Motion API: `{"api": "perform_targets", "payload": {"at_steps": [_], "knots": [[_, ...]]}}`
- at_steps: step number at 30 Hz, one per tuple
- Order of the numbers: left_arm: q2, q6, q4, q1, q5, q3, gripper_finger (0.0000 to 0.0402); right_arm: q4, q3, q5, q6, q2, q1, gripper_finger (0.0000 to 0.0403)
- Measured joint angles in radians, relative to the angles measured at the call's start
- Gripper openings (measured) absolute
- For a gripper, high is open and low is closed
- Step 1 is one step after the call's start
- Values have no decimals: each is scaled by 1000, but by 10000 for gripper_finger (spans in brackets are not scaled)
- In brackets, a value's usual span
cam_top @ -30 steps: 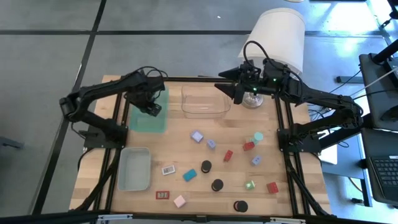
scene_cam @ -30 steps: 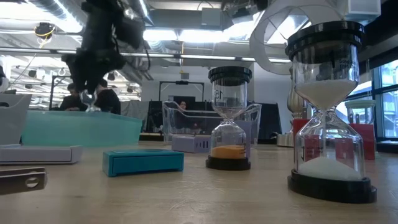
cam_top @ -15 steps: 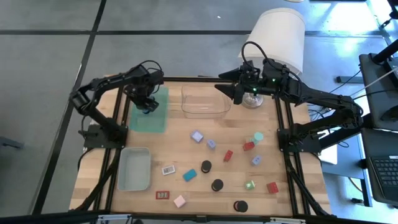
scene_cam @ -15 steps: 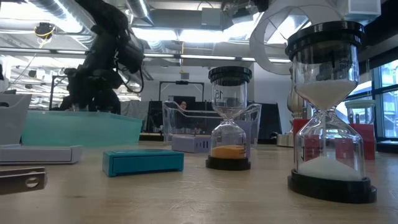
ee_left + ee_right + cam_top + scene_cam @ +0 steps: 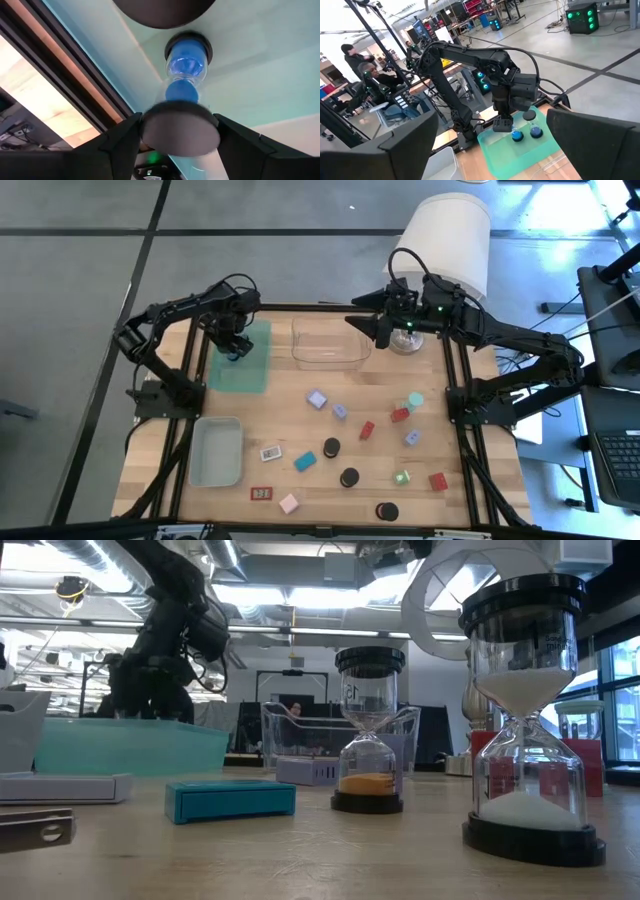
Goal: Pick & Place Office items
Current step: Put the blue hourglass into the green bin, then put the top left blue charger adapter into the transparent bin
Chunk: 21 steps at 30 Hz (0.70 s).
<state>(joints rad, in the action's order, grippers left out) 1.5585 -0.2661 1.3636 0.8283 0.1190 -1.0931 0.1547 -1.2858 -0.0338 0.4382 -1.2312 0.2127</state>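
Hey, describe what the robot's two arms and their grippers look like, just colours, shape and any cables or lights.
Both arms are matte black, built from jointed tubular links. The left gripper ends in two short dark fingers below a blocky black wrist housing, with thin black cables looping alongside. The right gripper tapers to dark pointed fingers; a black cable arcs above its wrist, and a small green light glows on the housing.

left tool (image 5: pixel 236 348) lowered into teal tray (image 5: pixel 243 370), blue-sand hourglass (image 5: pixel 184 80) between fingers
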Motion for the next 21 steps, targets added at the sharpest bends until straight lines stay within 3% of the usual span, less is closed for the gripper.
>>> {"api": "perform_targets", "payload": {"at_steps": [14, 21], "knots": [[-7, 0, 85, -2, 18, 0, 257, 0, 0, 0, -10, 0, 14, 375], [-47, 15, 69, -2, -22, 0, 257, 3, 0, 0, -12, 0, 14, 375]]}}
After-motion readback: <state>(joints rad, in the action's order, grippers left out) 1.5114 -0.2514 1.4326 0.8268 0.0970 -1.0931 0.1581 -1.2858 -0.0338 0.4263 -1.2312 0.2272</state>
